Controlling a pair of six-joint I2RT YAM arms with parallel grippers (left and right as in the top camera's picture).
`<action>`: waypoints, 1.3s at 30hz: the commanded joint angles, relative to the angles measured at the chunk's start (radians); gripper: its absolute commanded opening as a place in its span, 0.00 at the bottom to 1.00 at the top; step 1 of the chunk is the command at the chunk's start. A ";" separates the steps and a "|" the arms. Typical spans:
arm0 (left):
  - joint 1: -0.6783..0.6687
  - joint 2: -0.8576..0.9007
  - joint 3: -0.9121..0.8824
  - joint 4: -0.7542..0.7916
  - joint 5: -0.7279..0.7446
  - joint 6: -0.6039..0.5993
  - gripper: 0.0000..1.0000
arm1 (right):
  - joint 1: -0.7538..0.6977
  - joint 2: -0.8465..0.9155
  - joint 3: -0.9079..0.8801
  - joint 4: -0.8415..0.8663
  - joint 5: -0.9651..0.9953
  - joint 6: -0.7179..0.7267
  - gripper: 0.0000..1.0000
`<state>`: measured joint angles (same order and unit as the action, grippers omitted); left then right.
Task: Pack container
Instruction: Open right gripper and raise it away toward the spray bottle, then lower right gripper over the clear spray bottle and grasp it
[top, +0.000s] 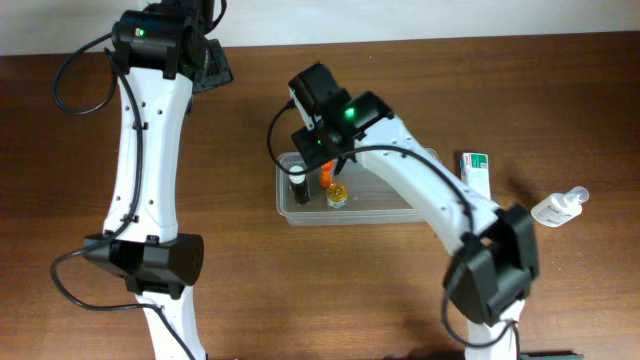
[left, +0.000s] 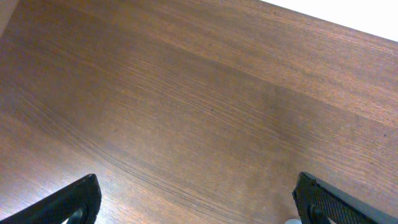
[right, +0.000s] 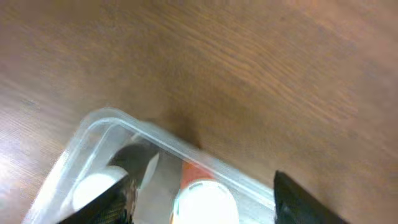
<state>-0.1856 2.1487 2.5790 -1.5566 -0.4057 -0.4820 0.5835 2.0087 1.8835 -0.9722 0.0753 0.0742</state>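
The clear container (top: 385, 205) lies mid-table. A dark bottle with a white cap (top: 299, 185) stands at its left end, with an orange bottle (top: 327, 175) and a small amber item (top: 338, 196) beside it. My right gripper (top: 335, 152) hovers over the container's left part. In the right wrist view it (right: 199, 205) is open, with the white-capped orange bottle (right: 205, 196) between the fingers and gaps on both sides. The container rim (right: 102, 118) and the other white cap (right: 93, 186) show there too. My left gripper (left: 199, 211) is open over bare wood, far back left (top: 205, 60).
A white and green box (top: 475, 170) lies right of the container. A clear bottle with a white cap (top: 560, 208) lies on its side further right. The table top is brown wood with a pale wall along the back edge.
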 joint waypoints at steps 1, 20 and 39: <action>0.003 -0.008 0.006 -0.001 -0.017 0.013 0.99 | -0.051 -0.144 0.100 -0.063 0.037 0.058 0.66; 0.003 -0.008 0.006 -0.001 -0.017 0.013 0.99 | -0.927 -0.208 0.077 -0.584 -0.041 0.177 0.85; 0.003 -0.008 0.006 -0.001 -0.017 0.013 0.99 | -1.089 -0.204 -0.252 -0.401 -0.037 0.166 0.94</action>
<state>-0.1856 2.1490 2.5790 -1.5570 -0.4057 -0.4820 -0.4927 1.8038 1.6741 -1.3979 0.0433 0.2356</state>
